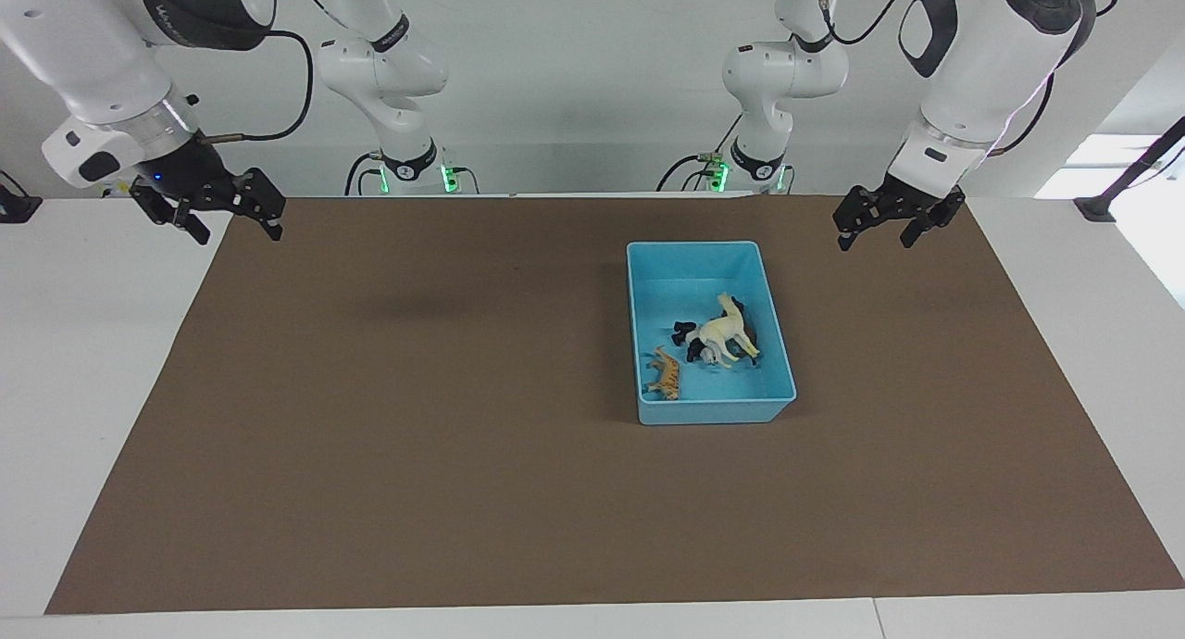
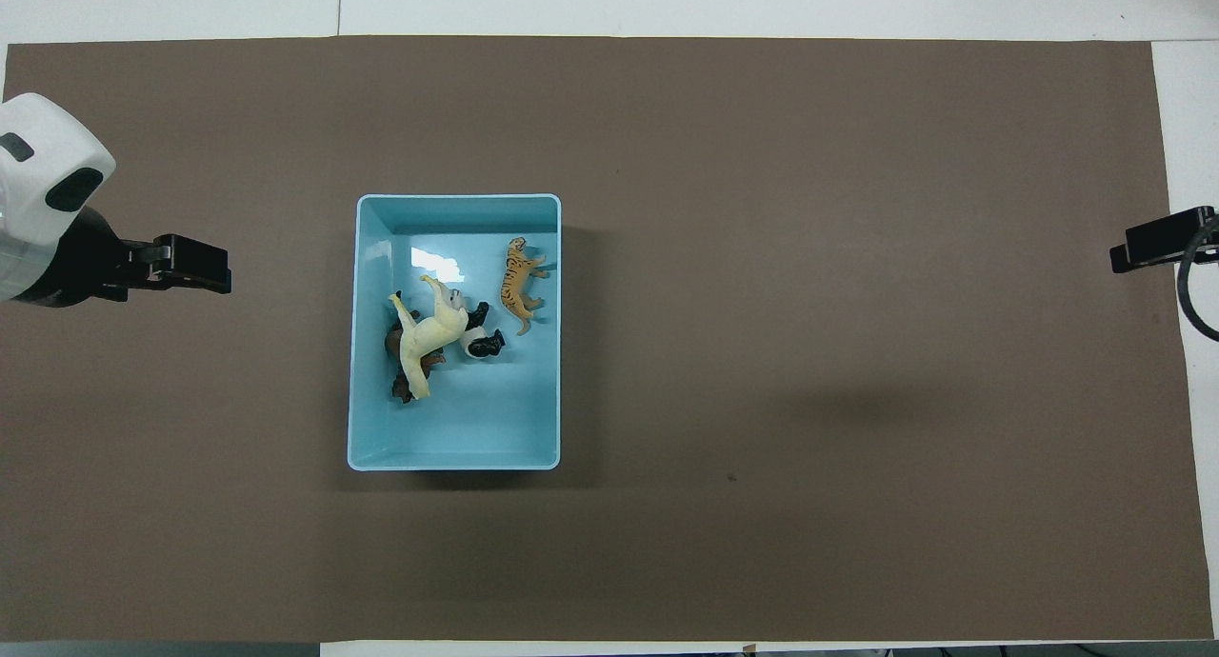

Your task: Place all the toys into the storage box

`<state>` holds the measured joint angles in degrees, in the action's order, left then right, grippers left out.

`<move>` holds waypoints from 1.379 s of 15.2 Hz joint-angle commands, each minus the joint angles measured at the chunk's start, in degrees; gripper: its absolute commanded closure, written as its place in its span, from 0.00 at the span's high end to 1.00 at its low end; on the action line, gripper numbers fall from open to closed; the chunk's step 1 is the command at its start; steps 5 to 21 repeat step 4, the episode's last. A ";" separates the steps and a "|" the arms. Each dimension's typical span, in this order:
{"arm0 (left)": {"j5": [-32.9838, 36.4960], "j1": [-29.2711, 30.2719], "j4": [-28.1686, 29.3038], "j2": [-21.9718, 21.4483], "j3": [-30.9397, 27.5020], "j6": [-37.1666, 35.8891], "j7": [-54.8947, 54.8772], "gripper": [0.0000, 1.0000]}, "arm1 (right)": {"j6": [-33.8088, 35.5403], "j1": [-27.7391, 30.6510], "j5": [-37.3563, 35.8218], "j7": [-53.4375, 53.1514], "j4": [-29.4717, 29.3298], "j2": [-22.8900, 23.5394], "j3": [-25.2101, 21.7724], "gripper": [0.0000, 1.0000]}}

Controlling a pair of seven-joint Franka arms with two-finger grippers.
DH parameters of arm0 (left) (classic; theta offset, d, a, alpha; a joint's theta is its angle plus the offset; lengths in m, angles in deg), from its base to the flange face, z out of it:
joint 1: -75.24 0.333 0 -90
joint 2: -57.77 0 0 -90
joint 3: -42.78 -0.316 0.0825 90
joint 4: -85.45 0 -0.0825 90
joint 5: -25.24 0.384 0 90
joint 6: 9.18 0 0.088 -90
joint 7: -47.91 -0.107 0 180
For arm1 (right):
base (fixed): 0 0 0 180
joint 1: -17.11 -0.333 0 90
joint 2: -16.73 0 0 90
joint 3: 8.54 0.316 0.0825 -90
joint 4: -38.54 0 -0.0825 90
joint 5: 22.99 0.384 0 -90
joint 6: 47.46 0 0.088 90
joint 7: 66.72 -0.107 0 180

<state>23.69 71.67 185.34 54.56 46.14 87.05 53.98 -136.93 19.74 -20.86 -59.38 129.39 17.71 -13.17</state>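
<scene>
Overhead view shows horse [image 2: 426, 338], tiger [image 2: 519, 283], panda [image 2: 483, 341] and brown animal [image 2: 398, 383] all inside the blue box [image 2: 455, 459]; task looks finished. Left tool [image 1: 882, 224] and right tool [image 1: 215, 208] hang spread and empty over the bench [image 1: 417, 454] ends.

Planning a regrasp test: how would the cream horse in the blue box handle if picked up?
Probably rigid and light: the horse looks like moulded plastic. Its thin legs give poor pinch points; the body seems safer. It lies across the brown animal, so lifting may shift that.
</scene>
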 commanded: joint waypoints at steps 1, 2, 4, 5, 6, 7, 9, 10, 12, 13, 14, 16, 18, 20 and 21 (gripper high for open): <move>-0.30 0.32 -1.28 -0.40 0.42 -1.66 -0.09 1.00 | -0.18 1.23 -2.47 1.00 0.55 -0.80 1.02 1.00; -0.30 0.32 -2.68 0.04 0.42 -2.01 -0.09 1.00 | -0.36 1.14 -3.01 1.00 0.55 -0.80 1.02 1.00; -0.30 0.32 -3.22 0.31 0.51 -2.37 -0.09 1.00 | -0.10 1.06 -2.84 0.83 0.38 -0.80 1.02 1.00; -0.30 0.32 -3.22 0.31 0.51 -2.37 -0.09 1.00 | -0.10 1.06 -2.84 0.83 0.38 -0.80 1.02 1.00; -0.30 0.32 -3.22 0.31 0.51 -2.37 -0.09 1.00 | -0.10 1.06 -2.84 0.83 0.38 -0.80 1.02 1.00; -0.30 0.32 -3.22 0.31 0.51 -2.37 -0.09 1.00 | -0.10 1.06 -2.84 0.83 0.38 -0.80 1.02 1.00; -0.30 0.32 -3.22 0.31 0.51 -2.37 -0.09 1.00 | -0.10 1.06 -2.84 0.83 0.38 -0.80 1.02 1.00; -0.30 0.32 -3.22 0.31 0.51 -2.37 -0.09 1.00 | -0.10 1.06 -2.84 0.83 0.38 -0.80 1.02 1.00; -0.30 0.32 -3.22 0.31 0.51 -2.37 -0.09 1.00 | -0.10 1.06 -2.84 0.83 0.38 -0.80 1.02 1.00; -0.30 0.32 -3.22 0.31 0.51 -2.37 -0.09 1.00 | -0.10 1.06 -2.84 0.83 0.38 -0.80 1.02 1.00; -0.30 0.32 -3.22 0.31 0.51 -2.37 -0.09 1.00 | -0.10 1.06 -2.84 0.83 0.38 -0.80 1.02 1.00; -0.30 0.32 -3.22 0.31 0.51 -2.37 -0.09 1.00 | -0.10 1.06 -2.84 0.83 0.38 -0.80 1.02 1.00; -0.30 0.32 -3.22 0.31 0.51 -2.37 -0.09 1.00 | -0.10 1.06 -2.84 0.83 0.38 -0.80 1.02 1.00; -0.30 0.32 -3.22 0.31 0.51 -2.37 -0.09 1.00 | -0.10 1.06 -2.84 0.83 0.38 -0.80 1.02 1.00; -0.30 0.32 -3.22 0.31 0.51 -2.37 -0.09 1.00 | -0.10 1.06 -2.84 0.83 0.38 -0.80 1.02 1.00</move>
